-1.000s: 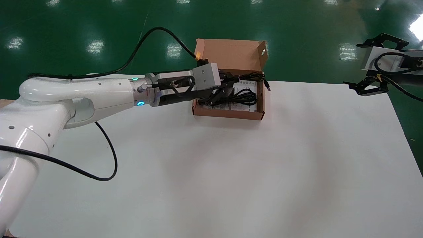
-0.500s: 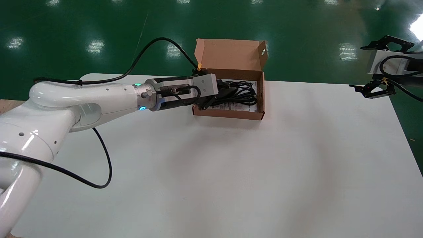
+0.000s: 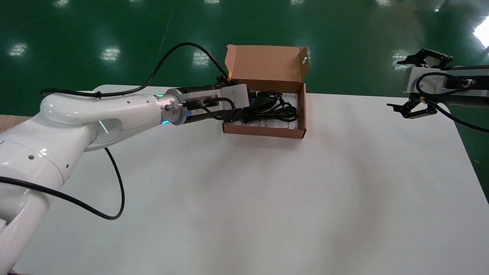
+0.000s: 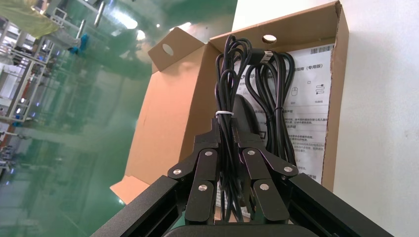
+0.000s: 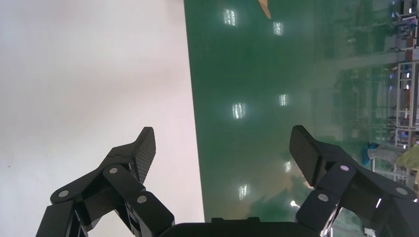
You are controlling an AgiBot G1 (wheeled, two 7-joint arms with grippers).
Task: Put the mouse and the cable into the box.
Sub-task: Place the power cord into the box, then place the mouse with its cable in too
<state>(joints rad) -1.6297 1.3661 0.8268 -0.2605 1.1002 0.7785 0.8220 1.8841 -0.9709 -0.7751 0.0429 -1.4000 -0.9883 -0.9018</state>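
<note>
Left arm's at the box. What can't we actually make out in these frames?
The mouse: left wrist view, mostly behind the cable and the left gripper, which is shut on that cable; head view, lost among the black loops.
Whether the cable touches the box floor: no view shows it.
The leaflet print: left wrist view, too small to read.
The right gripper, open at the table edge: its own view misses the box.

One box (image 3: 267, 63), one mouse (image 4: 245, 112), one leaflet (image 4: 310, 101), two cable bundles (image 4: 277, 94), two tools: left tool (image 4: 229, 144), right tool (image 5: 222, 137).
</note>
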